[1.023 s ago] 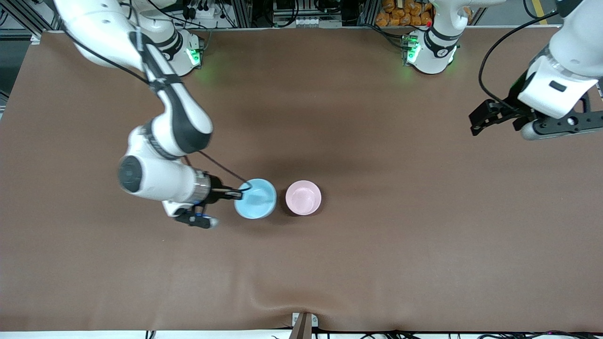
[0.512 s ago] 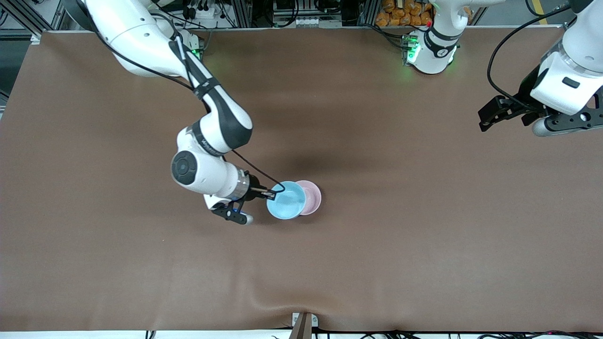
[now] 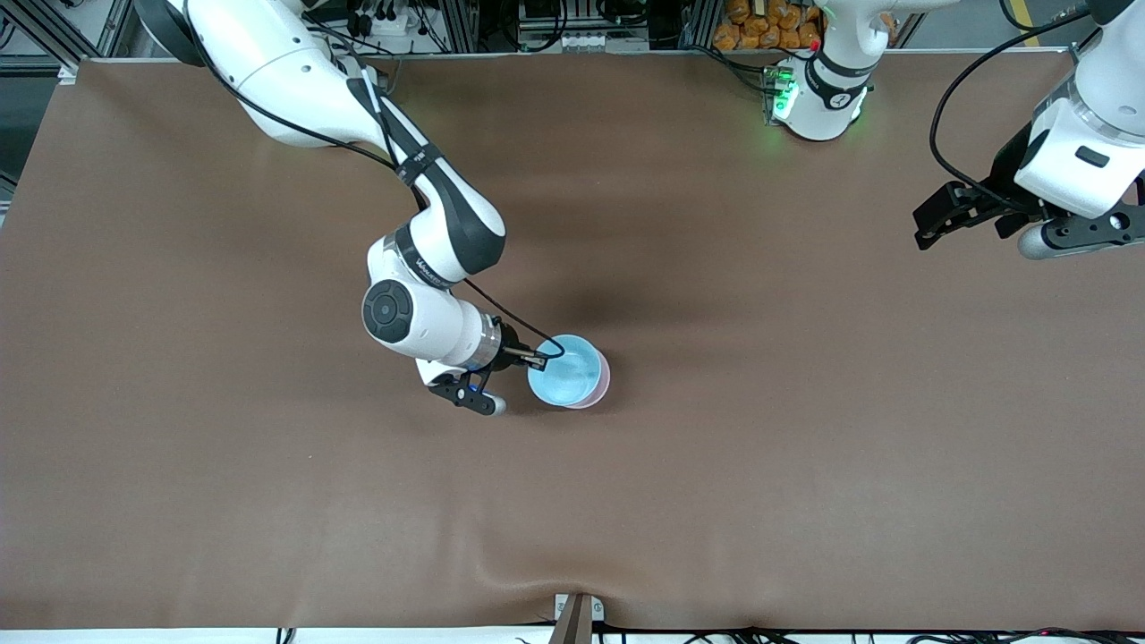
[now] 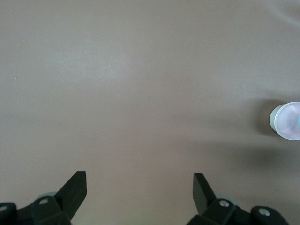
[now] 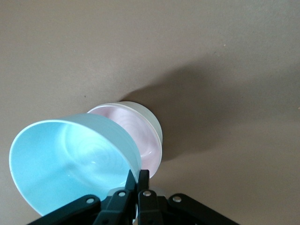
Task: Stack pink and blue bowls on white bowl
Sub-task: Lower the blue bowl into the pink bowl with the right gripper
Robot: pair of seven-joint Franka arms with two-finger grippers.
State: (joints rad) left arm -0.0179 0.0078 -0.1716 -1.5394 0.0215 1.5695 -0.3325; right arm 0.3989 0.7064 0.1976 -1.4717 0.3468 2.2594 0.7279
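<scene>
Brown table [image 3: 805, 447]: pink bowl [image 3: 602, 386] resting mid-table.

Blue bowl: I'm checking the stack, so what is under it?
The pink bowl sits below the blue bowl, which the right gripper holds above it. In the right wrist view a white rim shows around the pink one.

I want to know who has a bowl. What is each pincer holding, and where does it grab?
The right pincer pinches the blue bowl by its rim, over the pink bowl. The left pincer is open and holds nothing.
</scene>
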